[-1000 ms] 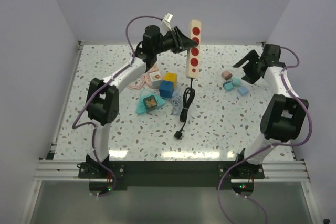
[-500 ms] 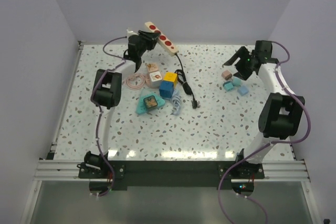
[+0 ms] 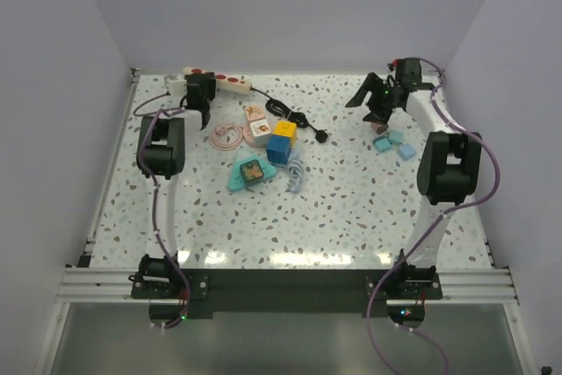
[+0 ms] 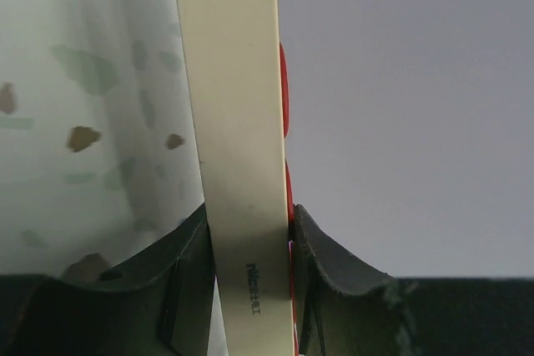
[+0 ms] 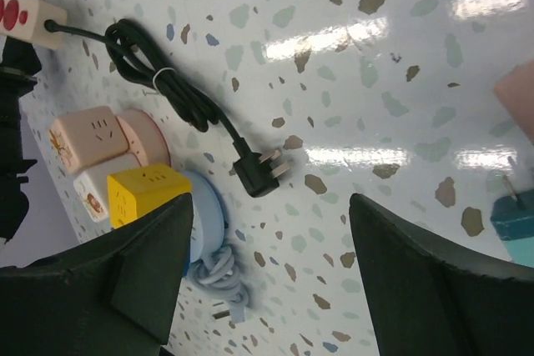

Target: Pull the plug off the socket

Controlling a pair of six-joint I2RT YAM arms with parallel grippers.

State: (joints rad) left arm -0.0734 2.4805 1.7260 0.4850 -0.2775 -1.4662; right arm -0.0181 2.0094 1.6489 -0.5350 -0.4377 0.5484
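We find the socket at the table's back-left edge, clamped edgewise between the left gripper's jaws. Its black cord runs toward centre. The right gripper hangs spread wide, empty, near small cubes.

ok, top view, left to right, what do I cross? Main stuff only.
socket → yellow cube → black plug lying loose on the table → right gripper → light blue cube. The pink disc and the other cubes overlap these, so they are left out.
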